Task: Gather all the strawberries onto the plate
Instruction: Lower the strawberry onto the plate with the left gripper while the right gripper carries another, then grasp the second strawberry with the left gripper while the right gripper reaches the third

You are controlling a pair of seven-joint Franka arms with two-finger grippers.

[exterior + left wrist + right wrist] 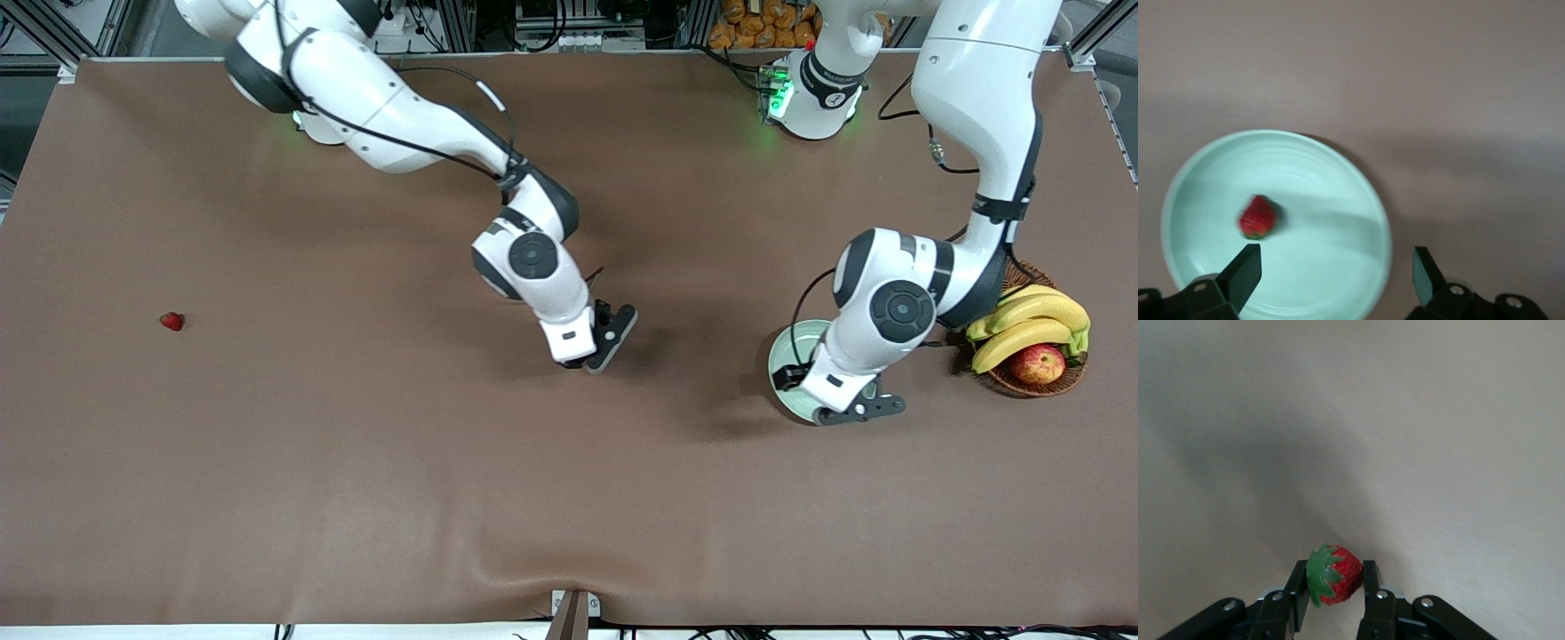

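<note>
Mostly hidden by left arm, plate w/ strawberry under spread left tool; right tool clamps 2nd berry.

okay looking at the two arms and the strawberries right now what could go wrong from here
The right gripper pinches its strawberry only at the fingertips, so it might slip out on the way to the plate. The left gripper hangs open over the plate with a strawberry lying in it, so the arms could crowd each other there. A third strawberry lies alone toward the right arm's end of the table and might get skipped.
</note>
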